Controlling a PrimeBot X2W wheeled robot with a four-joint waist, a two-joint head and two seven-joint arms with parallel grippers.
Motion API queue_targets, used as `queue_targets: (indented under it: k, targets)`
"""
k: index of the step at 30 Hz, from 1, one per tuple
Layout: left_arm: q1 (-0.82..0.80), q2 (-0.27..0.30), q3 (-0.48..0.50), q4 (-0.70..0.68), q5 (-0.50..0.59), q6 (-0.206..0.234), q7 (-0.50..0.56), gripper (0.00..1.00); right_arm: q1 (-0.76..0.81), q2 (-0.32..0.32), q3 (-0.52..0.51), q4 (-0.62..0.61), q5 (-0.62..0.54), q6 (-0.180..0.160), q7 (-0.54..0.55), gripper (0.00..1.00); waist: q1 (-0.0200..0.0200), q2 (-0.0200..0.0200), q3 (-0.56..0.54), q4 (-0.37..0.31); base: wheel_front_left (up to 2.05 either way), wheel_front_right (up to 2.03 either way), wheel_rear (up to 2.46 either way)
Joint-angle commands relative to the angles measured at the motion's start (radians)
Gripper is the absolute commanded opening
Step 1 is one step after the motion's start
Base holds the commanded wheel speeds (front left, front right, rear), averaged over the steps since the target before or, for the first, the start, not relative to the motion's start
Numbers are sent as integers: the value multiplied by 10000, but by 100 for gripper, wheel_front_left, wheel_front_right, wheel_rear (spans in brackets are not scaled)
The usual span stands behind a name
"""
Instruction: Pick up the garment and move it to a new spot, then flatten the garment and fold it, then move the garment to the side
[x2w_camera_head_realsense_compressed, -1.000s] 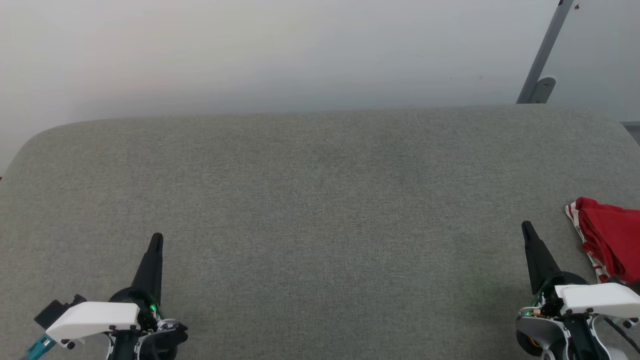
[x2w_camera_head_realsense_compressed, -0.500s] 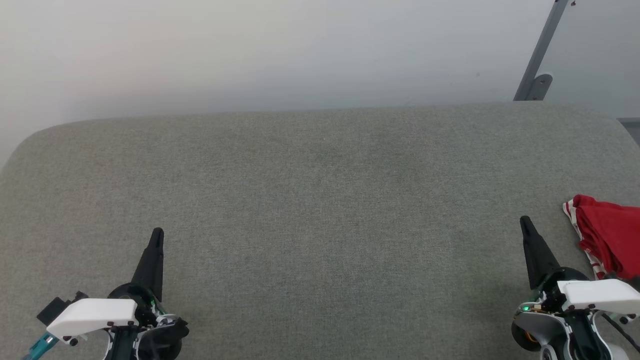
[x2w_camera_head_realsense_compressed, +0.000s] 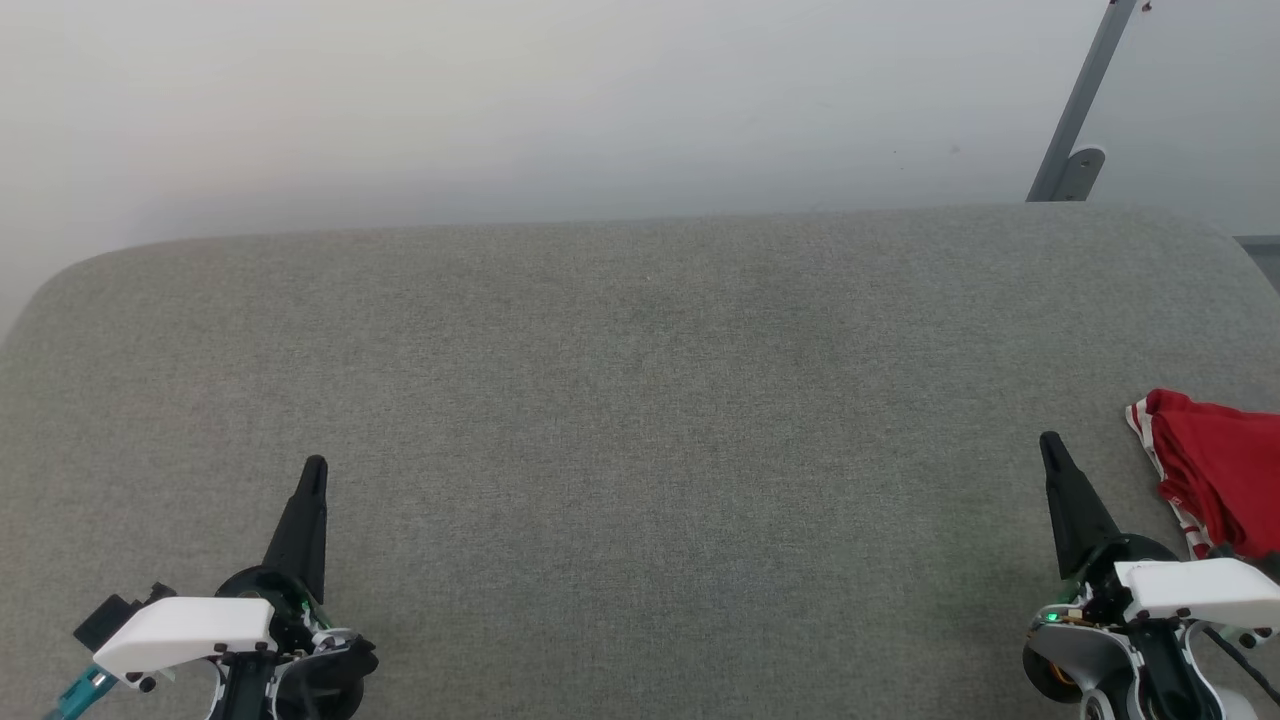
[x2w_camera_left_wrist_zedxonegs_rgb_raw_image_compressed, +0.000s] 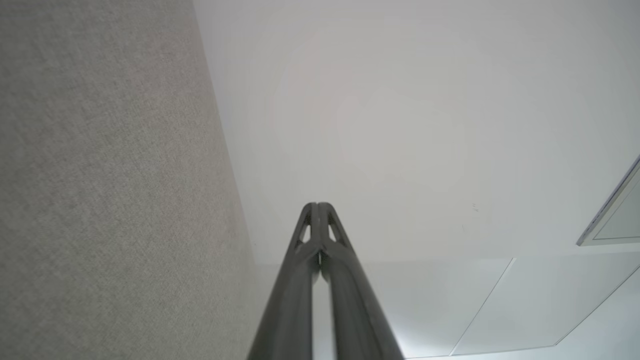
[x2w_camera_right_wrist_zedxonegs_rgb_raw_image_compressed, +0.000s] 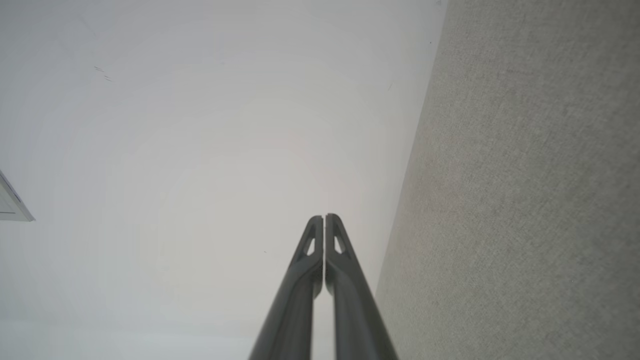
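Observation:
The garment (x2w_camera_head_realsense_compressed: 1220, 468) is a bunched red cloth with white-and-red striped trim, lying at the right edge of the grey padded surface (x2w_camera_head_realsense_compressed: 640, 400) and cut off by the head view's edge. My right gripper (x2w_camera_head_realsense_compressed: 1050, 445) hovers just left of it, apart from it, shut and holding nothing. My left gripper (x2w_camera_head_realsense_compressed: 314, 470) is at the lower left, also shut and holding nothing. In the left wrist view my left gripper (x2w_camera_left_wrist_zedxonegs_rgb_raw_image_compressed: 317, 206) has its fingers pressed together, pointing at the white wall. My right gripper (x2w_camera_right_wrist_zedxonegs_rgb_raw_image_compressed: 324, 218) looks the same in the right wrist view.
A white wall (x2w_camera_head_realsense_compressed: 560, 100) rises behind the padded surface's rounded far edge. A grey metal post with a bracket (x2w_camera_head_realsense_compressed: 1075, 150) stands at the back right. The wide grey middle lies between my two arms.
The whole head view shifted slightly between one second ago and half a second ago, so the camera moved. The garment and both grippers keep their places relative to the surface.

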Motion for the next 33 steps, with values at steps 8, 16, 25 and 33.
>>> queue_targets:
  k: [8,16,25,33]
  targets:
    - [-113,-17,37,1,14,21,47,0,-44,10,6,-16,35,0,12,0,0,0,0,1,0,0,0]
    - [-114,-21,42,1,23,21,54,0,-44,10,5,-16,37,0,11,0,0,0,0,1,0,0,0]
    - [-115,-24,46,1,31,21,60,0,-44,10,6,-14,36,0,11,0,0,0,0,1,0,0,0]
    - [-116,-27,52,1,36,21,60,0,-43,10,10,-13,36,0,10,0,0,0,0,1,0,0,0]
